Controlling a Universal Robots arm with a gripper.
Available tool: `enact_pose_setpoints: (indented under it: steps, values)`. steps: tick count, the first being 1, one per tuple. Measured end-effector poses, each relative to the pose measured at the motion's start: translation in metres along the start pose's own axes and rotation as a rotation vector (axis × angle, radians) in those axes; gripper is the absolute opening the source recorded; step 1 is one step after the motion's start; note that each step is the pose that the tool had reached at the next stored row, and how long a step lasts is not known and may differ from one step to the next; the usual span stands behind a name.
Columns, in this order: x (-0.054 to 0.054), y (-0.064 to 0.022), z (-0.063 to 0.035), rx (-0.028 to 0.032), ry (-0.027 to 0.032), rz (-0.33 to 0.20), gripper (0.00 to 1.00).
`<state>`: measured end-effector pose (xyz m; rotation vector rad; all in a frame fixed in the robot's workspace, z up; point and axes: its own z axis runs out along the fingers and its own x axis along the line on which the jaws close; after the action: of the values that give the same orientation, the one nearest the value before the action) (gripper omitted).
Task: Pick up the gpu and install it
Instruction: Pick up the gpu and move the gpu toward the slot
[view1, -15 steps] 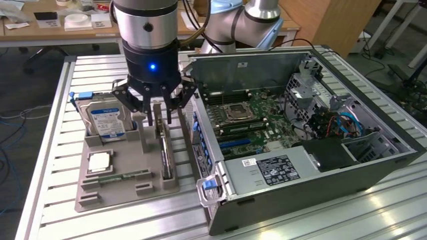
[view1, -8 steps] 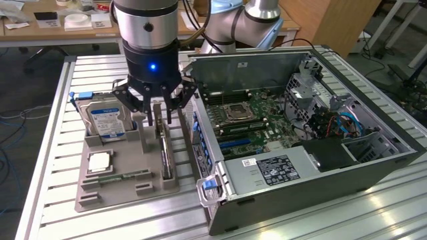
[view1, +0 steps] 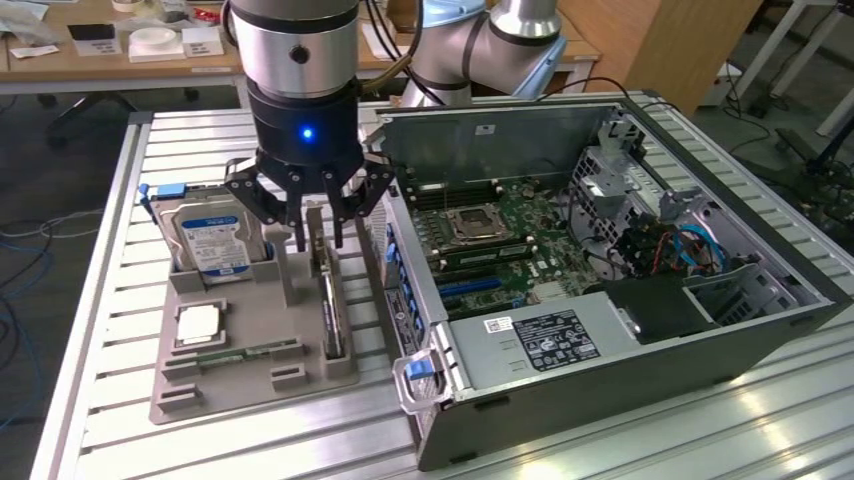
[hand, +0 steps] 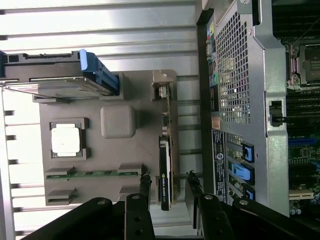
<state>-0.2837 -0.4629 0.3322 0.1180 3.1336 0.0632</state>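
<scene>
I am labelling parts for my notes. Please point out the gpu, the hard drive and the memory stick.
gpu (view1: 330, 310), exterior view, top edge of card.
hard drive (view1: 214, 243), exterior view, blue-white label.
memory stick (hand: 92, 173), wrist view, green board middle.

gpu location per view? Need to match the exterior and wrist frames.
Exterior view: gpu stands on edge in the grey holder, on the side nearest the case, with the open jaws straddling it.
Wrist view: gpu stands on edge between the open jaws, beside the case's rear panel.
Shared landmark: hard drive, in the same holder.
</scene>
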Motion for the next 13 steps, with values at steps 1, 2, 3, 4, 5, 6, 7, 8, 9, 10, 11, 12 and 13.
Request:
enact_pose_setpoints:
  steps: [1, 2, 3, 4, 5, 6, 7, 8, 9, 10, 11, 12, 13]
  values:
    - [0.0, 0.0, 0.0, 0.0, 0.0, 0.0, 0.42]
    - [0.0, 0.0, 0.0, 0.0001, 0.0, 0.0, 0.42]
    - [0.0, 0.0, 0.0004, -0.0001, -0.0001, 0.0, 0.42]
    - [0.0, 0.0, 0.0009, -0.0001, -0.0001, 0.0, 0.42]
    - [0.0, 0.0, 0.0015, -0.0001, -0.0001, 0.0, 0.42]
    - [0.0, -0.0001, 0.002, 0.0, 0.0, 0.0, 0.42]
    - [0.0, -0.0001, 0.0022, 0.0001, 0.0001, 0.0, 0.42]
    - [0.0, -0.0001, 0.0023, 0.0, 0.0, 0.0, 0.42]
    - [0.0, -0.0001, 0.0023, 0.0, 0.0, 0.0, 0.42]
    - [0.0, -0.0001, 0.0023, 0.0, 0.0, 0.0, 0.42]
    - [0.0, -0.0001, 0.0023, 0.0, 0.0, 0.0, 0.42]
    - [0.0, -0.0001, 0.0023, 0.0, 0.0, 0.0, 0.42]
    - [0.0, -0.0001, 0.0024, -0.0001, 0.0004, 0.0, 0.42]
